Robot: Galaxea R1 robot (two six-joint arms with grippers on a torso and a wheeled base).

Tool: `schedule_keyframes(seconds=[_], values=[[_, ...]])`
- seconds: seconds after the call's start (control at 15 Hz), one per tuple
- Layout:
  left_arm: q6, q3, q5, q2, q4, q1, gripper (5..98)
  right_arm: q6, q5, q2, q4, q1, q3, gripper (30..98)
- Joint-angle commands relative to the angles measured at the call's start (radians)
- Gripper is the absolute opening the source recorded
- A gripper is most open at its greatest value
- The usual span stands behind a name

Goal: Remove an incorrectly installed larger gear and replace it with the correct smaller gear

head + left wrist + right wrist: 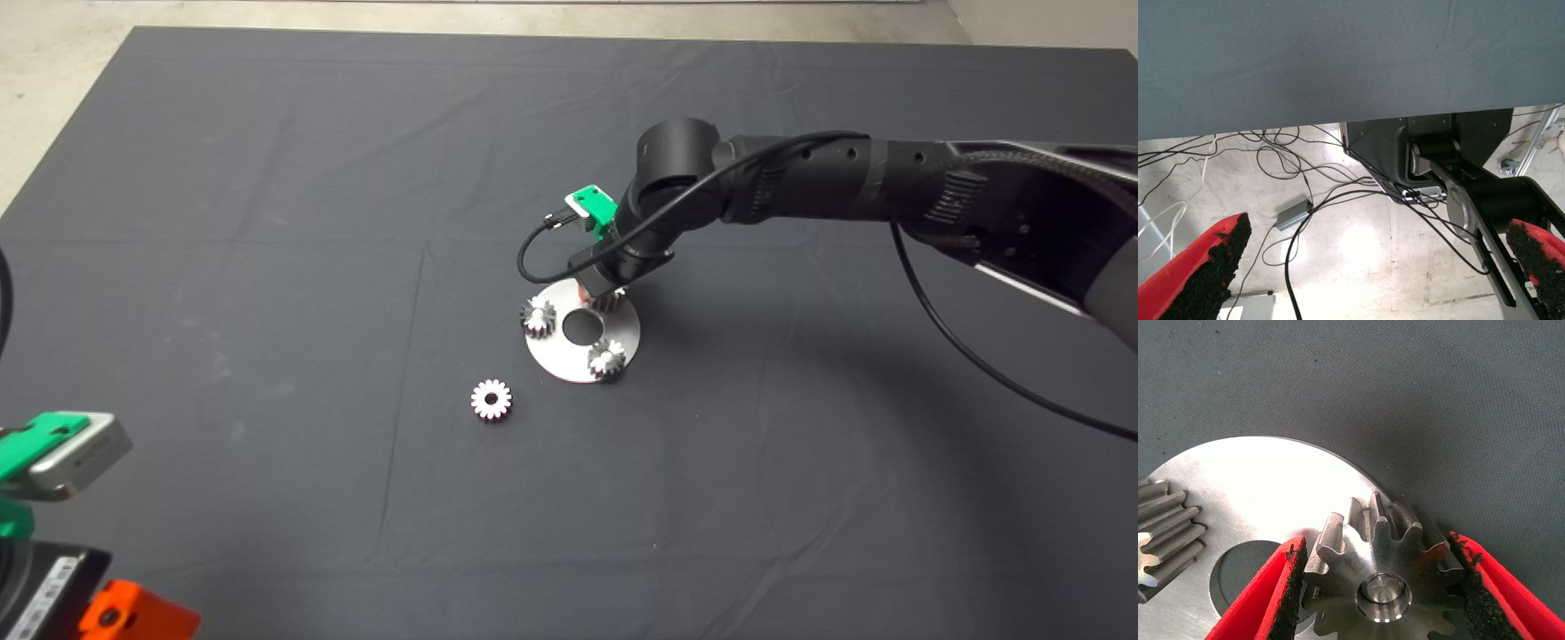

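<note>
A round silver plate (562,357) with a centre hole lies mid-mat. My right gripper (605,294) is down at its far edge. In the right wrist view the right gripper (1376,542) has both pads against the teeth of the larger gear (1381,577), a grey spur gear seated on a pin on the plate (1271,487). In the head view this gear is mostly hidden under the gripper. The smaller gear (491,399), with a whitish face and dark centre hole, lies loose on the mat to the front left of the plate. My left gripper (1371,267) is open and parked at the lower left.
Two more gears sit on the plate, one at its left edge (538,316) and one at its front edge (606,358); the left one also shows in the right wrist view (1165,527). The left wrist view shows floor, cables and the robot base beyond the mat's edge.
</note>
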Motion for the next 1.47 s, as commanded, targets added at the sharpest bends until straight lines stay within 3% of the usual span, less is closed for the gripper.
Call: schedule_keyframes(seconds=[0.0, 0.67, 0.93, 1.4], values=[[0.005, 0.013, 0.005, -0.011, -0.016, -0.009, 98.2, 0.003, -0.027, 0.005, -0.027, 0.025, 0.003, 55.3], [0.007, 0.013, 0.005, -0.005, -0.016, -0.009, 98.2, 0.005, -0.034, 0.007, -0.02, 0.033, 0.009, 51.1], [0.007, 0.013, 0.004, -0.003, -0.016, -0.009, 98.2, 0.002, -0.033, 0.01, -0.011, 0.073, 0.006, 51.0], [0.004, 0.011, 0.005, -0.002, -0.016, -0.009, 98.2, 0.0, -0.031, 0.005, 0.092, 0.143, 0.02, 50.8]])
